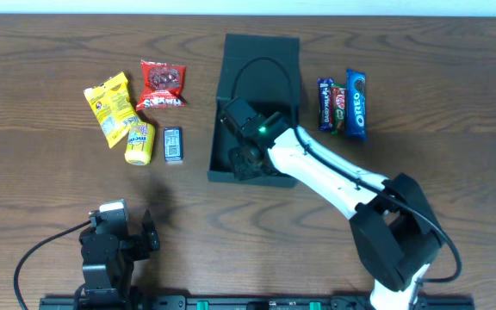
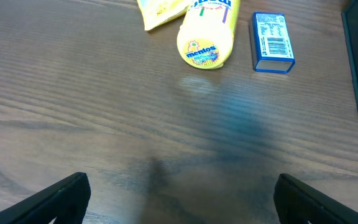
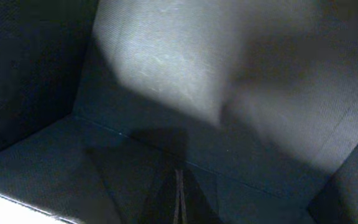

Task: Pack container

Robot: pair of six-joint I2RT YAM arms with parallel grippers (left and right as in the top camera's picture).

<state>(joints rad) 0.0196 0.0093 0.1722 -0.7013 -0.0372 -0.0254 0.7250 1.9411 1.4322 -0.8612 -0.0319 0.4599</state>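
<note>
container [image 1: 257, 50] sits upper centre of the overhead frame, lid open; right gripper [image 1: 246, 161] is deep inside it, clamped closed with nothing seen in its grip. best lift straight up, clear of the walls.

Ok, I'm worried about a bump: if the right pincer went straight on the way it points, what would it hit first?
The right pincer is inside the container, and only the box's dark inner surface lies ahead, with no packet in that line. Depth is hard to judge in the gloom, so contact may be close.
</note>
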